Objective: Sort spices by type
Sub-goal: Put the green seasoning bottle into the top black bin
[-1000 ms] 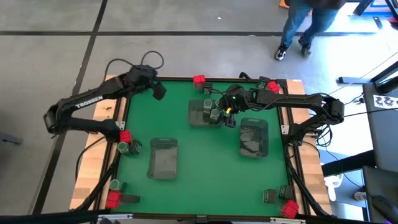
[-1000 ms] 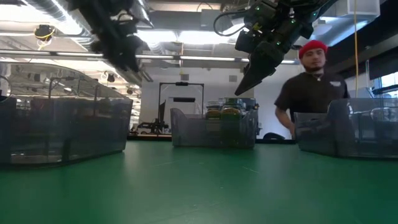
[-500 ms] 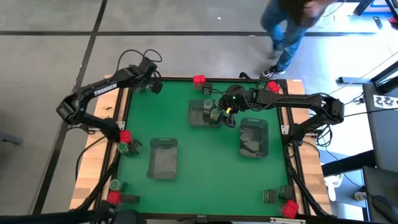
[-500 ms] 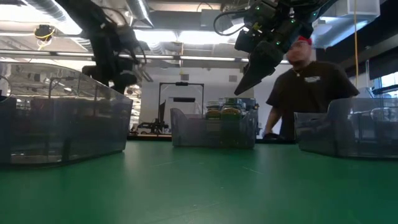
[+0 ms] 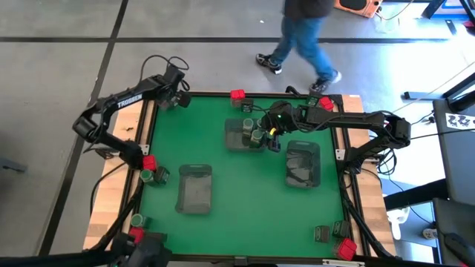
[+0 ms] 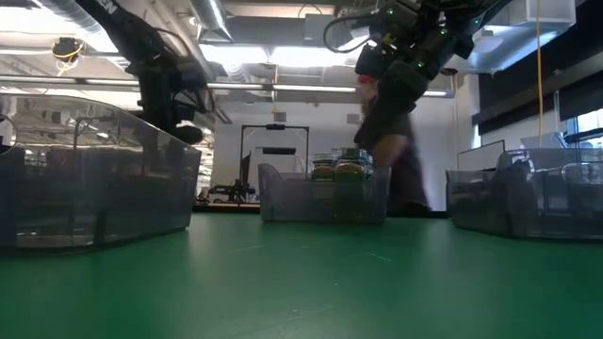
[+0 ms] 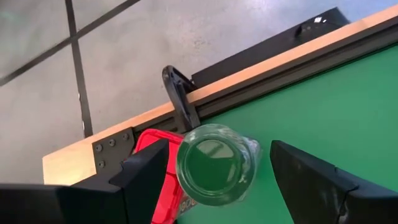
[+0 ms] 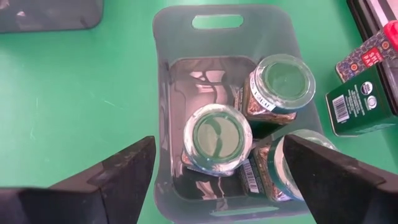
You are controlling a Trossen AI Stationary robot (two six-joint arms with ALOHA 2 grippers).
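Sorting barely begun: three round jars (image 8: 217,138) fill the far-centre tray (image 5: 236,141), right gripper (image 5: 274,139) spread empty above, left gripper (image 7: 214,180) open astride a far-left-corner jar (image 7: 214,163), remaining spices scattered along table edges.

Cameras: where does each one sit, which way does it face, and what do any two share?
High: overhead, straight down on the table; both arms show.
Low: table height, level across; arms above.
Left wrist: over the table's far-left corner, on a round jar between the open left gripper.
Right wrist: down into the jar tray past the open right gripper.
Shared: that tray in high, low, right wrist.
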